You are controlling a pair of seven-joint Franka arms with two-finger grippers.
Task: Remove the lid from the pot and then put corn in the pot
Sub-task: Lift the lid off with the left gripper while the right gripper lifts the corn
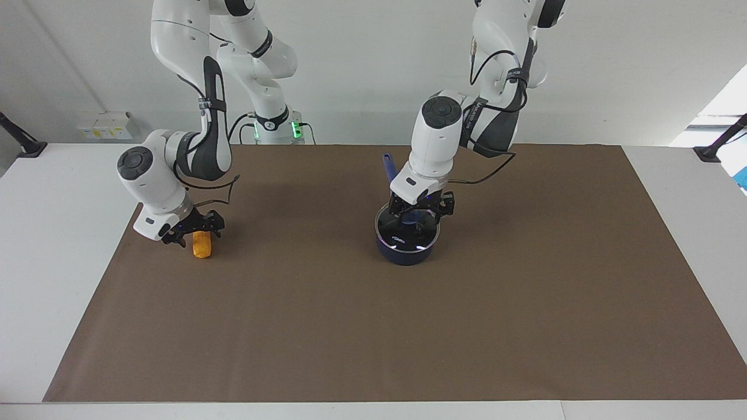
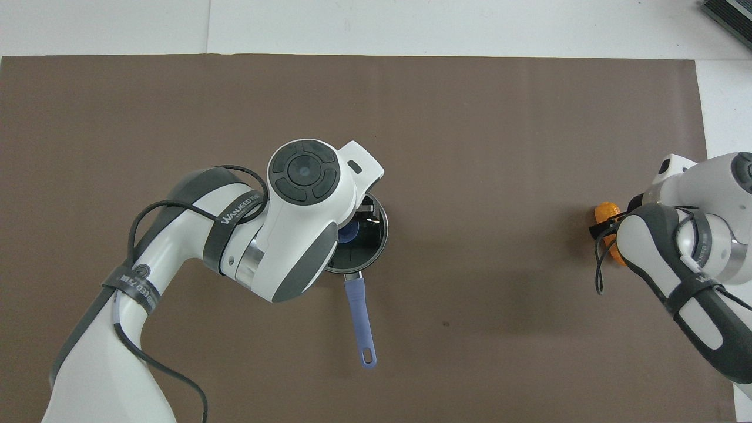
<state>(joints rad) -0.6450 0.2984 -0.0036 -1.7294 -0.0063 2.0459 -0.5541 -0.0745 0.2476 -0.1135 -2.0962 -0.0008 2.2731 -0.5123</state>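
Lifting step: lid removal in hand, nothing raised yet; corn step not begun (judged from lid seated on pot).
Pot handle (image 1: 391,172): upper middle of facing view, pointing toward robots, untouched.
Left gripper (image 1: 421,211): middle of facing view, down over lid centre, fingers spread either side of blue knob (image 1: 415,217); not pinching it.
Lid (image 1: 402,236): flat on the pot, rim level, glass partly covered by the gripper (in the overhead view about half hidden under the arm).
Pot (image 1: 405,254): middle of the brown mat (image 1: 373,326), upright, closed.
Right gripper (image 1: 189,228): mid-height at the frame edge on the right arm's side, low at the corn's nearer end; still spread, just starting to close.
Corn (image 1: 202,246): lying on the mat at its edge, well apart from the pot, not lifted.
Next move, lid: squeeze onto the knob squarely, then rise straight up so the rim clears the pot without dragging it; set lid down on bare mat away from the pot's mouth.
Next move, corn: firm hold across the cob, carry over the open pot only once the lid arm has cleared (two arms would otherwise meet above it), release low.
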